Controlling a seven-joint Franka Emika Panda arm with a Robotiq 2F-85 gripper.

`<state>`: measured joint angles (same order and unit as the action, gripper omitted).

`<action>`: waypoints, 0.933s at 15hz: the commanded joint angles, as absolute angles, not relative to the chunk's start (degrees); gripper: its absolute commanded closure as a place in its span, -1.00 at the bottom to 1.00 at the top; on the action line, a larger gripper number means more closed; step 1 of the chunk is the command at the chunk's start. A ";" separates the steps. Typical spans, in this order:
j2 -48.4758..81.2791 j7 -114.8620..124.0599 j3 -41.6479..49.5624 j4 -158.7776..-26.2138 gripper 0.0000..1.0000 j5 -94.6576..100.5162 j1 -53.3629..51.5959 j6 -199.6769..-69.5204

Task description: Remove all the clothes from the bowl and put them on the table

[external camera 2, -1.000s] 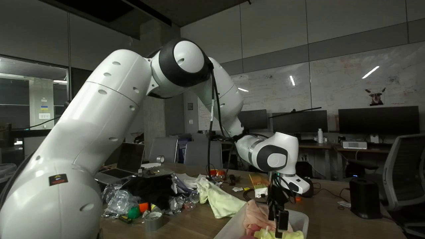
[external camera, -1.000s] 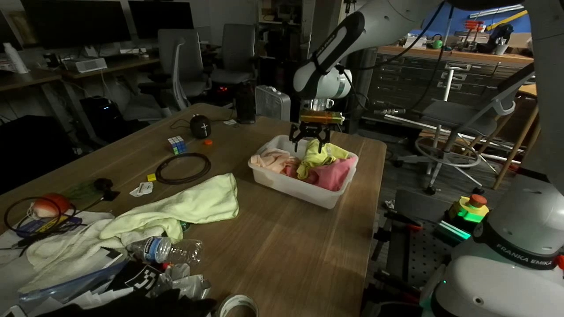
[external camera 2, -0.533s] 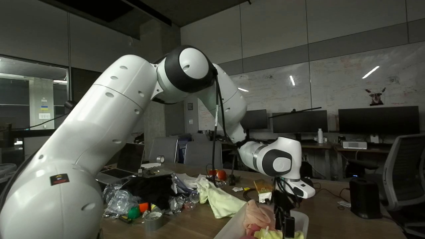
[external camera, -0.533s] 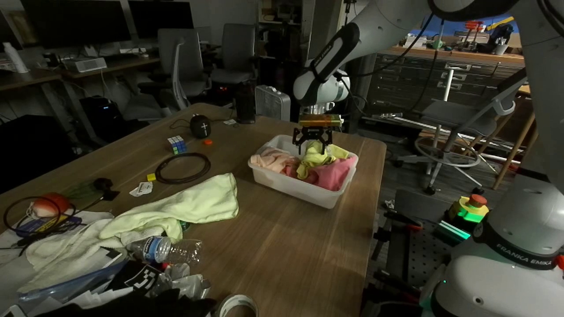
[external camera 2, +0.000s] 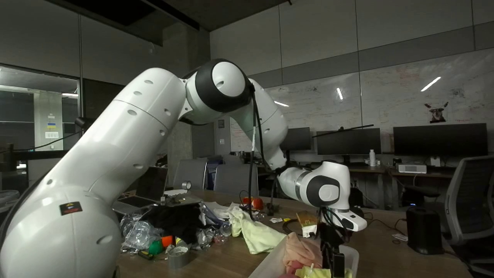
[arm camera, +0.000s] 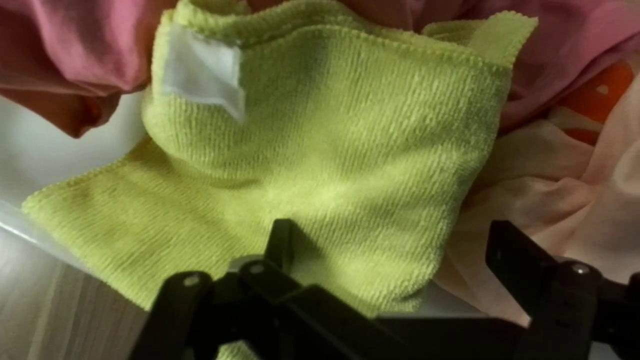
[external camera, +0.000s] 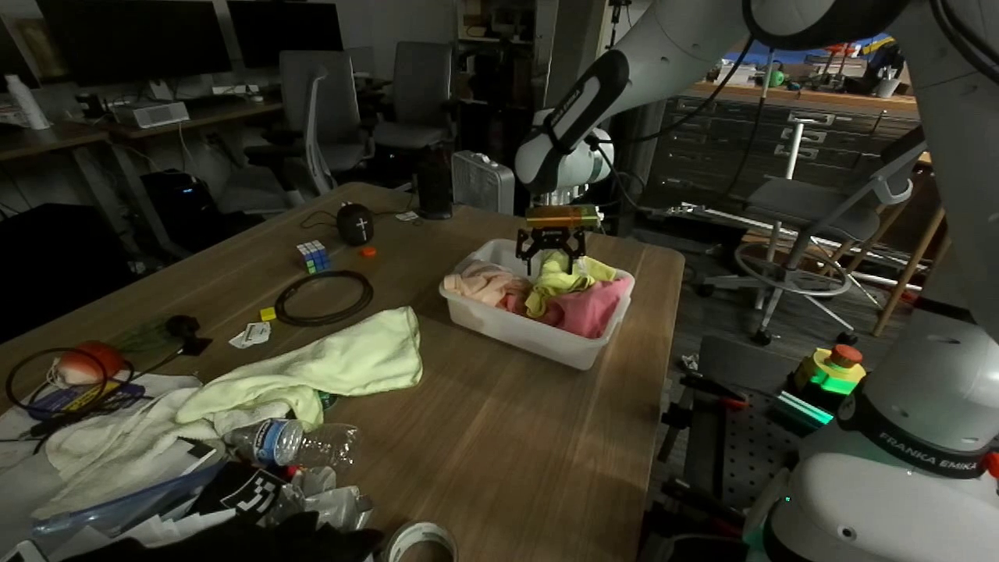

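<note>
The white bowl stands on the brown table with three cloths inside. A yellow-green cloth with a white tag lies on top. The pink cloth fills the near right end, and the peach cloth is heaped on the left, partly over the rim. My gripper is over the bowl, jaws wide apart and holding nothing. In the wrist view, one finger is over the yellow-green cloth and the opposite one over the peach cloth; whether they touch I cannot tell.
A larger pale yellow-green cloth lies left of the bowl, beside a plastic bottle and clutter. Further back are a black ring, a puzzle cube and a round speaker. The table's edge runs close to the bowl's right.
The arm has come down, bringing my open gripper lower over the bowl, mostly in the earlier half second. The cloths and bowl have not moved.
</note>
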<state>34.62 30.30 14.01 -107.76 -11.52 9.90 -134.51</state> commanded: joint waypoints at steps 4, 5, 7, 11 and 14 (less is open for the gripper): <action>36.58 30.75 14.53 -106.30 -0.47 -10.78 8.98 -134.90; 36.66 30.75 14.52 -106.37 -0.31 -10.84 8.95 -135.04; 36.90 30.62 14.46 -106.34 -0.02 -10.97 8.99 -135.07; 35.80 30.45 14.54 -107.32 0.61 -11.03 8.76 -136.88; 33.45 28.61 13.62 -109.10 0.84 -11.97 9.18 -139.29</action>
<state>35.83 30.20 13.95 -107.64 -11.52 9.38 -137.24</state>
